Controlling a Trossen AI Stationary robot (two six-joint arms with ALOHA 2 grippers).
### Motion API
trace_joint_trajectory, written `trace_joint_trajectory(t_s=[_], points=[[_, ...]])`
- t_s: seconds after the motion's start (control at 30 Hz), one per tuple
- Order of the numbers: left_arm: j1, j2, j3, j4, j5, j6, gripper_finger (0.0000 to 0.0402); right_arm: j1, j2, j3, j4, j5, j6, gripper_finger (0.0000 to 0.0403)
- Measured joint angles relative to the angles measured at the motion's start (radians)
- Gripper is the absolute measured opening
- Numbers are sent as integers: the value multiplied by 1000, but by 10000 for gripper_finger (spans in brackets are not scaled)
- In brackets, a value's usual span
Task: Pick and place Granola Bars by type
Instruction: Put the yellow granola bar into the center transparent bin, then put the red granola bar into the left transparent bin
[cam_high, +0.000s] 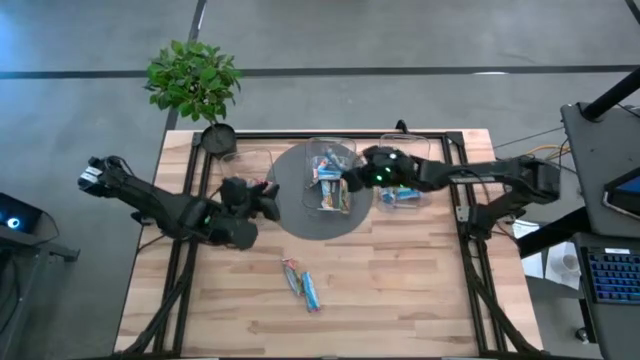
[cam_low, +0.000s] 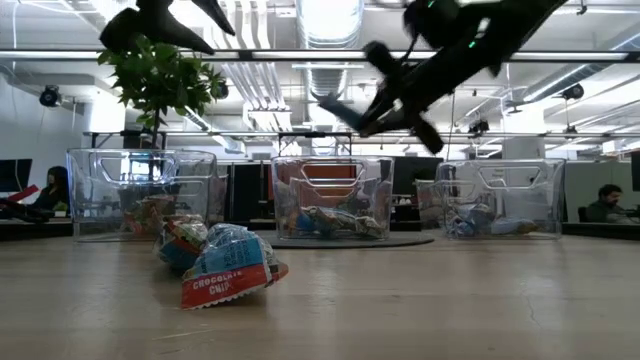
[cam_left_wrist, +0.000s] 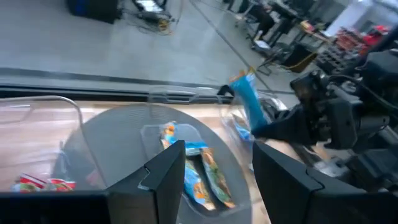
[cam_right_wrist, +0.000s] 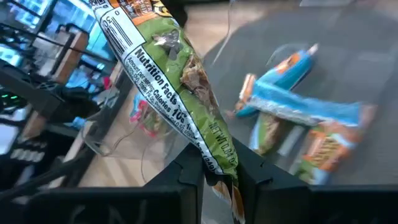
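Observation:
My right gripper (cam_high: 352, 180) hovers over the middle clear bin (cam_high: 318, 152), shut on a granola bar (cam_right_wrist: 171, 87) in a green wrapper with a nutrition panel. The left wrist view shows this bar (cam_left_wrist: 247, 99) as blue. That bin holds blue and orange bars (cam_right_wrist: 298, 106) lying on its floor. Two or three more bars (cam_high: 301, 282) lie flat on the near middle of the table, and they also show up close in the low view (cam_low: 225, 265). My left gripper (cam_high: 268, 200) is open beside the left bin (cam_high: 255, 160) and touches nothing. My right gripper pinches the green-wrapped bar by one end (cam_right_wrist: 219, 155) between its two fingers. It comes slanting down from the table's right. The rest of the bar sticks out past the fingertips, slanting upward. It is lifted clear above the middle bin.
Three clear bins stand in a row along the far side, with the middle one on a round grey mat (cam_high: 290, 215). The left bin holds red-wrapped bars (cam_left_wrist: 40, 183), and the right bin (cam_high: 405, 195) holds blue-wrapped ones. A potted plant (cam_high: 195, 85) stands at the far left corner. The wood (cam_high: 400, 290) around the loose bars is bare.

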Motion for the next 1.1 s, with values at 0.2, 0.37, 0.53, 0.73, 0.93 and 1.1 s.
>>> trace_joint_trajectory(t_s=[0.2, 0.37, 0.53, 0.73, 0.93, 1.1], points=[[85, -16, 0, 0, 94, 56, 169, -64, 213, 110, 56, -279, 12, 53], [95, -15, 0, 0, 146, 63, 169, -64, 312, 239, 2, -344, -55, 110], [94, -15, 0, 1, 207, 63, 169, -65, 332, 369, -207, -297, -225, 174], [91, -15, 0, 1, 255, 68, 169, -65, 317, 488, -559, 77, -333, 219], [91, -14, -2, -1, 259, 78, 169, -49, 251, 507, -613, 182, -499, 226], [91, -13, -6, -5, 284, 96, 169, 40, 144, 483, -564, 181, -842, 226]])
